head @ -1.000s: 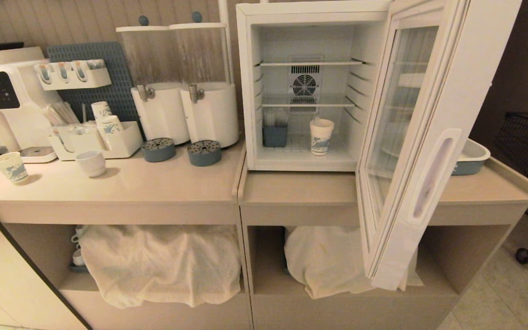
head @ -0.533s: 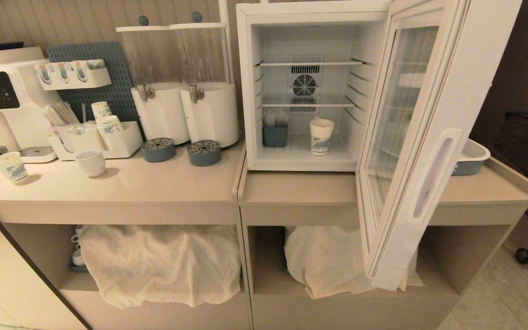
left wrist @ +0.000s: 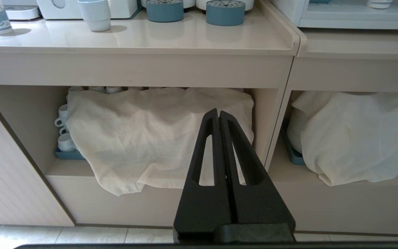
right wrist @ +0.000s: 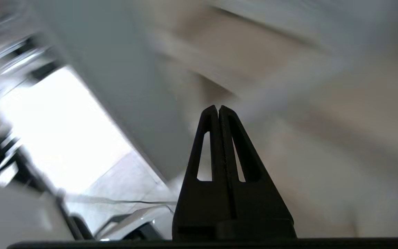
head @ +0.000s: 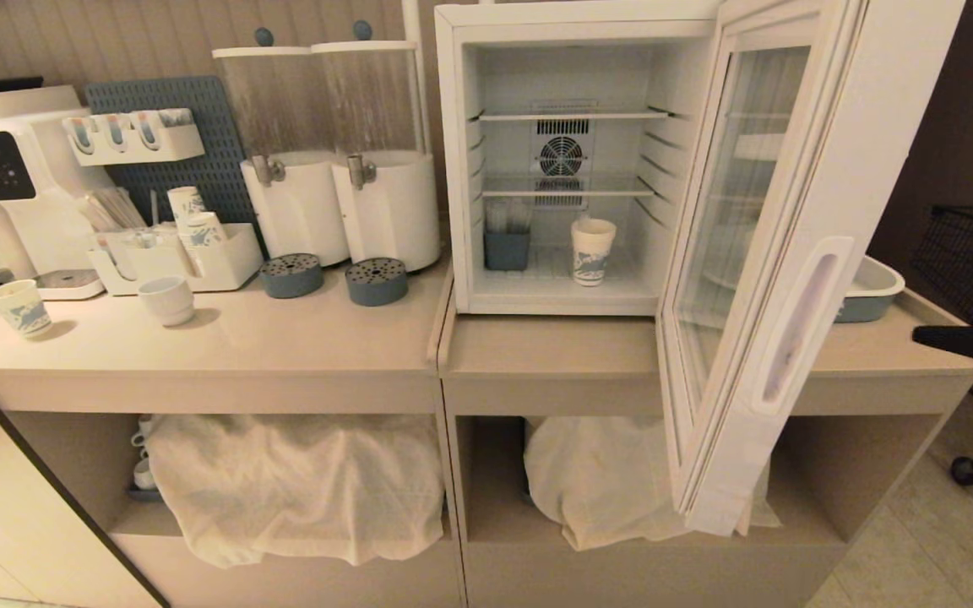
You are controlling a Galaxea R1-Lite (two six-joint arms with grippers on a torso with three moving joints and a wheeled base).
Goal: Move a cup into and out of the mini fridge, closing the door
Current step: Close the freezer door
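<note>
Right gripper, fingers pressed together and empty, is seen at the head view's right edge as a dark bar, outside the door swung open. Cup is stood upright on the mini fridge floor, to the gripper's left beyond the door. Left gripper, likewise closed, is parked low, before the counter's lower shelf. Right arm is judged nearer the door.

Beige counter, panelled wall, seemingly tiled floor, warm light.
</note>
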